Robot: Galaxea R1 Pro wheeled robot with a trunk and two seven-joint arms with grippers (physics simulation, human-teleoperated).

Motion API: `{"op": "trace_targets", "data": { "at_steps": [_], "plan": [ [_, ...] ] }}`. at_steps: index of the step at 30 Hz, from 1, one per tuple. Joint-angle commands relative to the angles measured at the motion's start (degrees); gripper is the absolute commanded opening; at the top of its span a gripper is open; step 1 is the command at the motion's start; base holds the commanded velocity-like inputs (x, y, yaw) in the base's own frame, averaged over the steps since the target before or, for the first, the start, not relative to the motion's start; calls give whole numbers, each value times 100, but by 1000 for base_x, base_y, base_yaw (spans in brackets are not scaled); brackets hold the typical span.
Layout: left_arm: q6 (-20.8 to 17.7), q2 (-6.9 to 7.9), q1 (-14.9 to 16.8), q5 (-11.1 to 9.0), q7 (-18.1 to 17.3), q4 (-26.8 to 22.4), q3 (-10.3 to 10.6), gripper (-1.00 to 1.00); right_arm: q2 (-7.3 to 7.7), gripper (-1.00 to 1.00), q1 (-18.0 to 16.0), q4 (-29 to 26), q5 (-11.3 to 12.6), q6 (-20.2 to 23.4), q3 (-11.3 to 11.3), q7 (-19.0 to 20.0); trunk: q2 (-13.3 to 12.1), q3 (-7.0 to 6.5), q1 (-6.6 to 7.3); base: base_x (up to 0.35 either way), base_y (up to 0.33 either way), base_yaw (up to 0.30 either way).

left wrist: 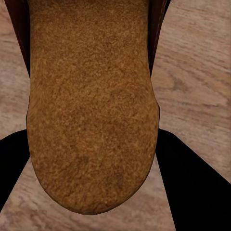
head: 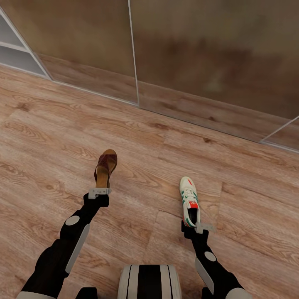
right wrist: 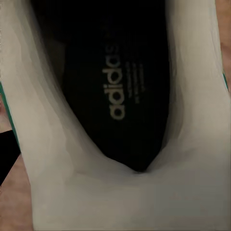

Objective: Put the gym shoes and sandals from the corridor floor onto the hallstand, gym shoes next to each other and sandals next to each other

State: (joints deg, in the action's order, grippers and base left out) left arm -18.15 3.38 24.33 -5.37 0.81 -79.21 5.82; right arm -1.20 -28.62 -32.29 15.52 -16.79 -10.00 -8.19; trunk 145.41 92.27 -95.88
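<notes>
At the far left edge of the head view, a corner of the grey shelving (head: 14, 52) is showing against the brown wall panels (head: 187, 50), well away from both arms.

The left pincer (head: 99, 192) is reaching forward over the corridor floor (head: 50, 137) and is closing on the heel end of a sandal (head: 106, 166). The sandal is stretching straight ahead of the pincer, its dark woven strap at the far end and its tan footbed facing up. In the left wrist view the sandal's rough tan footbed (left wrist: 91, 106) is sitting right between the two dark fingers (left wrist: 192, 187), which are pressing in on either side of the rounded heel, with wood planks showing beyond.

The right pincer (head: 202, 227) is clamping the heel of a gym shoe (head: 189, 201), which is pointing away from the pincer with its toe farthest off, green stripes along the side and red-orange on the tongue. In the right wrist view the shoe's white collar (right wrist: 57, 183) and dark printed insole are lying just in front of the pincer, and one dark finger (right wrist: 7, 154) is touching the shoe's side.

Whether either shoe is touching the floor or is being held clear of it cannot be told.
</notes>
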Motion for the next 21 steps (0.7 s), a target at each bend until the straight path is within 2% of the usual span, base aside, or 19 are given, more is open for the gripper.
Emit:
{"op": "trace_targets", "data": {
  "at_steps": [1,11,12,21],
  "plan": [
    [-30,4,2,-52,16,-7,7,-100,6,100,-3,-3,56,-27,-46,-42,1,3,1,4,0,0],
    [-30,4,2,-53,16,-7,7,-100,5,100,-3,-13,56,-27,-46,-42,1,3,1,1,0,0],
    [-30,4,2,-55,16,-7,7,-100,0,-100,-3,-13,56,-27,-46,-42,1,3,1,0,0,0],
    [-30,4,2,-53,16,-9,7,-100,2,-100,-3,-14,56,-27,-46,-42,1,3,1,0,0,0]
  ]
}}
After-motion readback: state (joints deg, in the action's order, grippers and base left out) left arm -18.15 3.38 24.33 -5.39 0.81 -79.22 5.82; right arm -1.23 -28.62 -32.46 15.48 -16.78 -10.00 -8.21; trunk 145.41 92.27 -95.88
